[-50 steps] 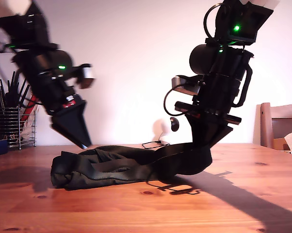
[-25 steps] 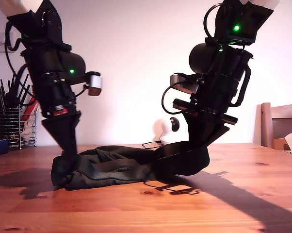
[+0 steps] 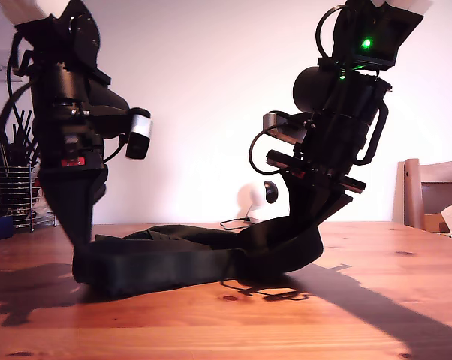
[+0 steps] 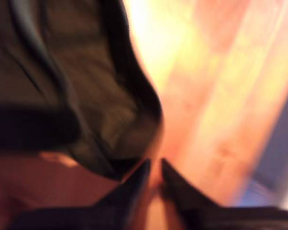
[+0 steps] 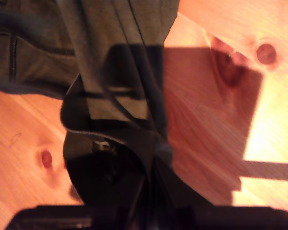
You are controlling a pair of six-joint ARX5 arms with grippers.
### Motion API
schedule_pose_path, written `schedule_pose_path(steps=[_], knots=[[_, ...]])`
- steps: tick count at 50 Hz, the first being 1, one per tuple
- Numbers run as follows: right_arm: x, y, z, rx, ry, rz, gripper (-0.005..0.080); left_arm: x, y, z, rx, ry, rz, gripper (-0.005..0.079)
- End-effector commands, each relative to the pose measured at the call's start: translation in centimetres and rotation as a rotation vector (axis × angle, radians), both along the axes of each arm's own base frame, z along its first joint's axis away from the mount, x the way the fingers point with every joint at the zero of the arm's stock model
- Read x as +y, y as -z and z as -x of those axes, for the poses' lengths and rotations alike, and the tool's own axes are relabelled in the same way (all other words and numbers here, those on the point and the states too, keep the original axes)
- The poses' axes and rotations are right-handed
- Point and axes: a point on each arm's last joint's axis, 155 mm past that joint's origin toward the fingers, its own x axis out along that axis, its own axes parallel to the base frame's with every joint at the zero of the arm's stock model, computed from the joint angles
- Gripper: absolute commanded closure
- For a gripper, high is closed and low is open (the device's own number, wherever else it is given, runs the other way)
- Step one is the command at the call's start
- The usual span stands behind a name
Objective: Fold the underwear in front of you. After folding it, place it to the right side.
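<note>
1. My first gripper, on the exterior view's left, has dropped from above the cloth to the table in the last second. Its tips now sit at the near end of the underwear.
2. That end was a bunched lump and now reads as a flatter, longer band. I judge the cloth is being drawn out for a fold, and nothing has been placed aside yet.
3. The first wrist view is badly blurred. The tips stand almost together with only a slit between them, and the cloth lies just beside one tip. I cannot tell whether any cloth is pinched.
4. The underwear lies along the table between the two sets of jaws.
5. My second gripper, on the exterior view's right, has hardly moved. Its jaws are clamped on the far end, which hangs raised off the wood.
6. In the second wrist view, cloth drapes over the jaws and hides the tips. The grip is judged from the lifted fabric.
</note>
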Motion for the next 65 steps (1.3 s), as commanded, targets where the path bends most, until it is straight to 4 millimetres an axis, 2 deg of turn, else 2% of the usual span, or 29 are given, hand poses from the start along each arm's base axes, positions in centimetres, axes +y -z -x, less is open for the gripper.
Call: schedule_pose_path(steps=[1,10,22,27,37,44,47,49,52,54,65], knots=[[-0.3,-0.4,0.0,-0.008,0.005,-0.008,0.0764,-0.5,0.2,1.2,0.039,-0.016,-0.026,0.0762],[-1.0,-0.2,0.2,0.014,0.019,0.001,0.0764,-1.7,1.4,2.6,0.042,0.001,-0.06,0.0762],[-1.4,-0.3,0.0,0.014,0.03,-0.002,0.0764,-3.6,0.4,1.2,-0.032,-0.02,0.008,0.0762],[-1.4,-0.2,0.0,0.016,0.03,-0.002,0.0764,-4.0,-0.2,-0.3,-0.086,-0.061,0.049,0.0761],[-1.5,-0.2,0.2,0.023,0.029,0.001,0.0764,-4.5,-1.0,-5.7,-0.247,-0.192,0.13,0.0754],[-1.5,-0.2,0.2,0.024,0.029,0.002,0.0765,-4.4,-1.4,-8.1,-0.321,-0.23,0.165,0.0747],[-1.5,-0.2,0.2,0.024,0.029,0.002,0.0764,-4.3,-1.6,-9.3,-0.358,-0.241,0.18,0.0678],[-1.5,-0.2,0.2,0.025,0.029,0.002,0.0764,-4.3,-1.8,-9.9,-0.379,-0.246,0.191,0.0591],[-1.5,-0.2,0.2,0.025,0.029,0.002,0.0765,-4.3,-2.0,-10.7,-0.405,-0.26,0.204,0.0416],[-1.5,-0.2,0.2,0.025,0.029,0.002,0.0764,-4.2,-2.0,-11.1,-0.42,-0.264,0.203,0.0361],[-1.4,-0.2,0.2,0.023,0.029,0.001,0.0764,-4.2,-1.0,-11.0,-0.399,-0.264,0.195,0.0353]])
